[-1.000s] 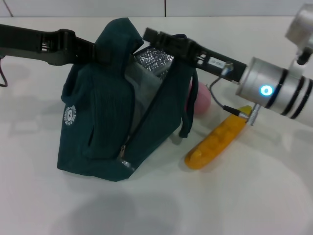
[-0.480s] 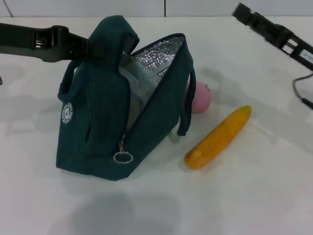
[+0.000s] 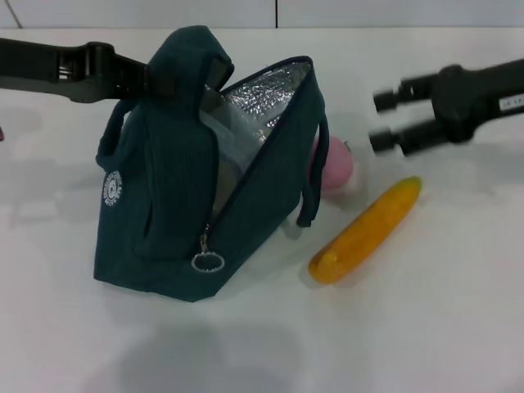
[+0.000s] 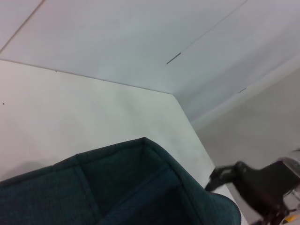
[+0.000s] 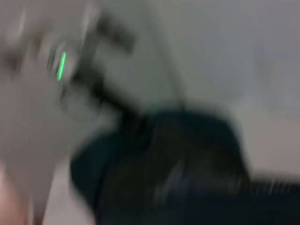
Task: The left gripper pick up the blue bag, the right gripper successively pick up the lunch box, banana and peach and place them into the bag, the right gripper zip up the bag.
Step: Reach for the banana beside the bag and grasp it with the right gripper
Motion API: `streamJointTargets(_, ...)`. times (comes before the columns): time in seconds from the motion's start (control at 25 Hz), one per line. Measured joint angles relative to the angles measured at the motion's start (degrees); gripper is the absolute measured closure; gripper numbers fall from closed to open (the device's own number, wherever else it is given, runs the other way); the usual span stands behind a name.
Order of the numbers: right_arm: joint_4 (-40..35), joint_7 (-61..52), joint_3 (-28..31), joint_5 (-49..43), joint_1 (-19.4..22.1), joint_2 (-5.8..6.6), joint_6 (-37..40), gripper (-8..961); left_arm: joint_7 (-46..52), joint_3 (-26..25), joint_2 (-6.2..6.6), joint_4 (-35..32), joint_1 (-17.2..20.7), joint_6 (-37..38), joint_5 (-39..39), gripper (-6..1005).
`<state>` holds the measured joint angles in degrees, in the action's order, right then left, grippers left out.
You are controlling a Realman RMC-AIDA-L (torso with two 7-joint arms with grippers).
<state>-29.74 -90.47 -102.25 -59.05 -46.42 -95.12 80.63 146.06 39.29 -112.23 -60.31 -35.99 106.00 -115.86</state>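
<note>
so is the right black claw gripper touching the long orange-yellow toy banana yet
Apart. The head view shows the right gripper hanging open above the white table, with bare table visible between its fingertips and the banana lying below.

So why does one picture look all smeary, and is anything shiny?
The right wrist view is smeared all over by motion, leaving blurred shapes and a green light. In the head view the right gripper looks a little fuzzy, while the bag's foil lining glitters and the bag casts a soft shadow. The left wrist view is fairly clear.

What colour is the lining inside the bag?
Shiny silver foil with a quilted look; the lining of the teal bag shows best in the head view.
</note>
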Motion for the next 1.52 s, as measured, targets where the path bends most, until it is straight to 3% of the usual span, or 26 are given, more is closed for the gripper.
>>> streamJointTargets(0.08, -4.39, -2.10, 6.20, -16.62, -2.31, 0.21, 2.57, 146, -0.14, 0.00, 0.00, 0.00, 0.08, 0.00, 0.01, 959)
streamJointTargets(0.16, -8.77, -2.93, 13.83, -31.64, -3.53, -1.04, 6.02, 146, -0.29, -0.02, 0.00, 0.00, 0.13, -0.01, 0.02, 958)
streamJointTargets(0.24, -14.07, -3.43, 22.13, -45.26, -4.07, -3.48, 9.80, 156, -0.67, 0.00, -0.04, 0.00, 0.23, -0.02, 0.06, 958)
streamJointTargets(0.36, -24.91, -3.94, 32.35, -62.21, -4.19, -8.81, 14.27, 171, -0.89, 0.00, -0.14, 0.03, 0.39, -0.06, 0.13, 958)
streamJointTargets(0.4, -26.29, -3.95, 33.02, -64.26, -4.21, -9.50, 14.74, 175, -0.90, 0.00, -0.17, 0.04, 0.39, -0.06, 0.14, 958)
streamJointTargets(0.44, -29.56, -3.90, 34.23, -68.46, -4.34, -11.36, 15.92, 180, -0.92, 0.00, -0.24, 0.05, 0.38, -0.06, 0.16, 958)
streamJointTargets(0.56, -33.23, -2.58, 33.98, -72.89, -5.48, -14.34, 18.31, 195, -0.94, 0.00, -0.47, 0.06, 0.17, -0.08, 0.24, 959)
streamJointTargets(0.68, -34.27, 0.28, 29.79, -74.33, -7.12, -16.25, 20.12, 204, -0.96, 0.00, -0.66, 0.12, 0.10, -0.14, 0.75, 959)
streamJointTargets(0.88, -34.60, 1.37, 22.90, -76.32, -8.12, -17.12, 20.06, 199, -2.02, 0.00, -0.90, 0.32, 0.47, -0.29, 2.49, 958)
streamJointTargets(1.08, -33.35, 6.14, 21.79, -79.91, -7.81, -19.49, 18.31, 199, -2.53, 0.00, -1.54, 0.41, 0.98, -0.74, 3.82, 958)
streamJointTargets(1.52, -28.82, 9.97, 18.77, -79.98, -7.47, -20.49, 12.20, 198, -3.21, 0.22, -1.33, 0.54, 0.23, -1.68, 3.56, 958)
